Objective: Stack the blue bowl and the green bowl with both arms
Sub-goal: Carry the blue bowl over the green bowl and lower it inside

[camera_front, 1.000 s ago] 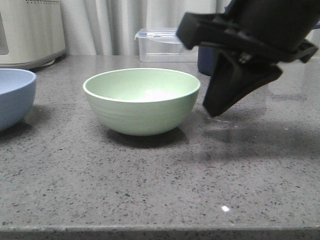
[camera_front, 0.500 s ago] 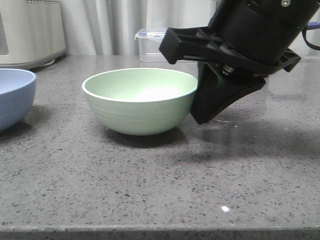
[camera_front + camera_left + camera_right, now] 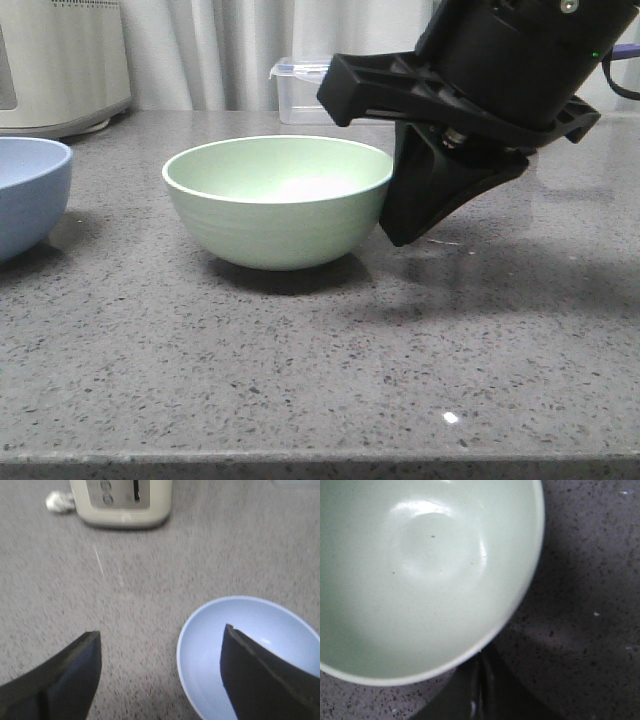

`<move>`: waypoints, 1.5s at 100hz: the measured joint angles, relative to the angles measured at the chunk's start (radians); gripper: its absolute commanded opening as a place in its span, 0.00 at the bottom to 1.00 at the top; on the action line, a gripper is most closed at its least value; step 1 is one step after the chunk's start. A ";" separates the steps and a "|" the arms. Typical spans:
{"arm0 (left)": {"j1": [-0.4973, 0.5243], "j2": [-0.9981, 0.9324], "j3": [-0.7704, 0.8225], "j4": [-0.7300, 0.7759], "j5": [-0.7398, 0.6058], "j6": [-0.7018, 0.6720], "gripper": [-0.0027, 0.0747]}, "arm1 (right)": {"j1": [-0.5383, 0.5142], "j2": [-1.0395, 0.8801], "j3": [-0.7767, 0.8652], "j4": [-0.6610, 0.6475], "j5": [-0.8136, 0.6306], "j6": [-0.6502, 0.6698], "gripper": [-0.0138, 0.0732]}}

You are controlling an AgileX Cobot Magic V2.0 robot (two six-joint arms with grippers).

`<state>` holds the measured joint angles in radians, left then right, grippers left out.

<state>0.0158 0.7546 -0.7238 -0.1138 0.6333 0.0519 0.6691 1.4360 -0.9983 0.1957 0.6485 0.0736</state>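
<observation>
The pale green bowl [image 3: 278,205] stands upright mid-counter. My right gripper [image 3: 400,235] is shut, its black fingertips pressed against the bowl's right outer wall below the rim. From the right wrist, the green bowl [image 3: 430,580] is empty, and the right gripper [image 3: 481,656] sits just under its rim with the fingers together. The blue bowl [image 3: 28,195] stands at the far left, cut off by the frame edge. My left gripper [image 3: 161,630] hangs open above the blue bowl [image 3: 205,660]. One finger is over the bowl's inside, the other over bare counter, with the rim between them.
A white appliance [image 3: 60,60] stands at the back left, also seen from the left wrist [image 3: 122,502]. A clear plastic container [image 3: 310,95] and a dark pot [image 3: 408,125] are behind the green bowl. The counter's front edge [image 3: 320,460] runs close to the camera.
My right gripper has moved left and down against the green bowl's side. The bowl has slid slightly to the left.
</observation>
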 measured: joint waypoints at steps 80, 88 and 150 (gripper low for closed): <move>0.000 0.481 -0.189 -0.097 0.215 0.047 0.66 | 0.000 0.000 0.000 0.000 -0.002 0.000 0.08; 0.000 0.501 -0.189 -0.098 0.219 0.047 0.60 | 0.000 0.000 0.000 0.000 -0.002 0.000 0.08; 0.000 0.535 -0.189 -0.100 0.219 0.047 0.01 | 0.000 0.000 0.000 0.000 -0.002 0.000 0.08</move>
<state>0.0158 1.2893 -0.9130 -0.2142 0.8523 0.0988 0.6691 1.4360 -0.9983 0.1957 0.6461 0.0736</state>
